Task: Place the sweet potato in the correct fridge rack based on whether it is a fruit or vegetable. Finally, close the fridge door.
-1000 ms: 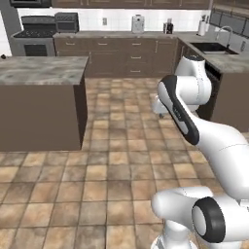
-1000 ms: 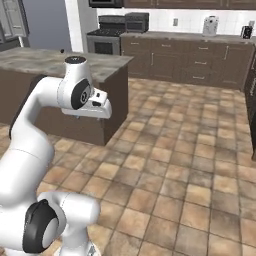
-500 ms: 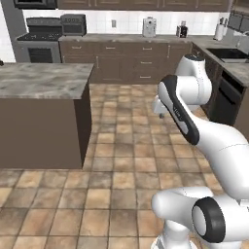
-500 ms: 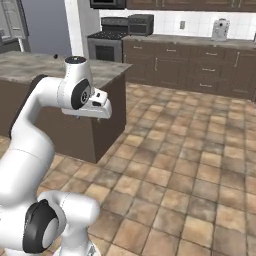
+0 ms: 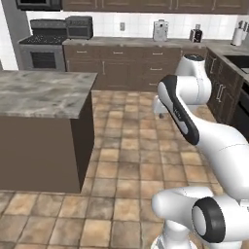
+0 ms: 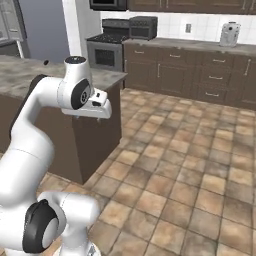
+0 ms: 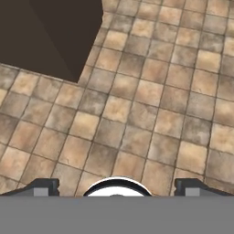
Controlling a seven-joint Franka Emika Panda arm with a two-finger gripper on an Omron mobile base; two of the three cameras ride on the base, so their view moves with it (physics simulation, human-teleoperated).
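Observation:
My gripper (image 7: 117,187) is open, its two dark fingertips (image 7: 43,186) far apart with nothing between them, and it points down at the brown tiled floor. The hand (image 6: 100,102) hangs beside the corner of the kitchen island (image 6: 102,77); in the left base view the hand (image 5: 160,108) sits mid-air over the floor. A tiny dark lump (image 6: 46,62) lies on the island top, too small to tell if it is the sweet potato. Grey fridge doors (image 6: 9,25) show at the far left edge. The fridge rack is out of view.
The island (image 5: 44,92) with a stone top and dark sides stands to the left. Dark cabinets (image 5: 141,68) with a stove (image 5: 44,51), a toaster oven (image 5: 79,26) and small appliances line the back wall. Open tiled floor (image 5: 126,146) lies between them.
The whole picture has shifted, so the base has moved: the island and back counter sit closer and further right. The arm keeps its pose and the gripper stays open.

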